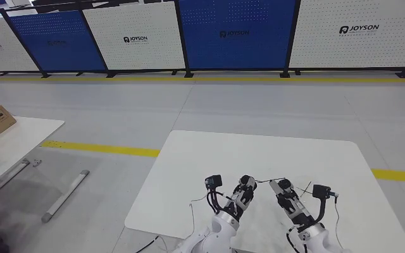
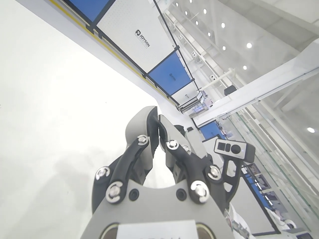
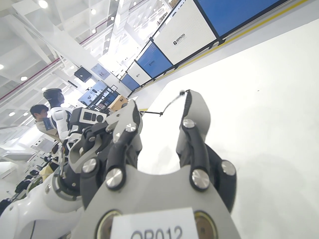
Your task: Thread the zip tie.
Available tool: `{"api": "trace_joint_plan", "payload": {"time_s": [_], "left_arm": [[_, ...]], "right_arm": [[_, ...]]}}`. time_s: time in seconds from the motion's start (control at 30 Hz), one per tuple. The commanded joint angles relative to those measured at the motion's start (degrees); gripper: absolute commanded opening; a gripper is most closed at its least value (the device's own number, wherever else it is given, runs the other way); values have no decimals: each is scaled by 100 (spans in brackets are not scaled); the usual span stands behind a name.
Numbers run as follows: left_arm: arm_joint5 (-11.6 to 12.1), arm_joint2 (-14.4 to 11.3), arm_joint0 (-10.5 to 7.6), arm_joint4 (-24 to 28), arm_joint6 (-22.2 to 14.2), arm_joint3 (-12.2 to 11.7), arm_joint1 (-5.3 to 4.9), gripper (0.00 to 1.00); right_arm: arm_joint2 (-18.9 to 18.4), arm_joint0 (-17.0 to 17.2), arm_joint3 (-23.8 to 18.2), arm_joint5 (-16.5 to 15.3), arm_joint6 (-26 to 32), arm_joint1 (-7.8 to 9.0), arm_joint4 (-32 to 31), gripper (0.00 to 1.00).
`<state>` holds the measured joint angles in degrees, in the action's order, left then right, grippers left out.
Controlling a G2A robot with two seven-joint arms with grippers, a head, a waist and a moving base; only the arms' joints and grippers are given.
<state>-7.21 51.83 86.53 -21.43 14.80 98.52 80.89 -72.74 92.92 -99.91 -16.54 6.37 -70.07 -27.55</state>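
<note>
A thin black zip tie (image 1: 266,181) runs between my two grippers, well above the white table (image 1: 253,152). My left gripper (image 1: 247,183) is shut; in the left wrist view its pads (image 2: 155,128) press together. My right gripper (image 3: 162,100) stands open just beside it. In the right wrist view the zip tie (image 3: 172,103) comes out from behind one of its fingers, bends at a small knob, and ends at the tip of the other finger (image 3: 194,108).
The table stretches bare and white beyond the grippers. A second white table (image 1: 25,136) stands off to the left, with a grey bar (image 1: 63,196) on the floor beside it. Blue and white partition panels (image 1: 234,35) line the far side.
</note>
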Motion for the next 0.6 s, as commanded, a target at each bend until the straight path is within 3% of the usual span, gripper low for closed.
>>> {"api": "trace_joint_plan", "payload": {"time_s": [0.0, 0.17, 0.4, 0.57], "left_arm": [[33, 39, -10, 313, 141, 41, 30, 0], [125, 126, -14, 753, -14, 135, 46, 0], [137, 130, -9, 810, -138, 168, 42, 0], [158, 210, 43, 1222, -32, 258, 65, 0]], "right_arm": [[-63, 28, 43, -87, 10, 8, 86, 100], [-149, 56, 164, -64, 105, 18, 225, 100], [-149, 56, 164, -64, 105, 18, 225, 100], [-73, 7, 118, 247, -221, 15, -679, 100]]}}
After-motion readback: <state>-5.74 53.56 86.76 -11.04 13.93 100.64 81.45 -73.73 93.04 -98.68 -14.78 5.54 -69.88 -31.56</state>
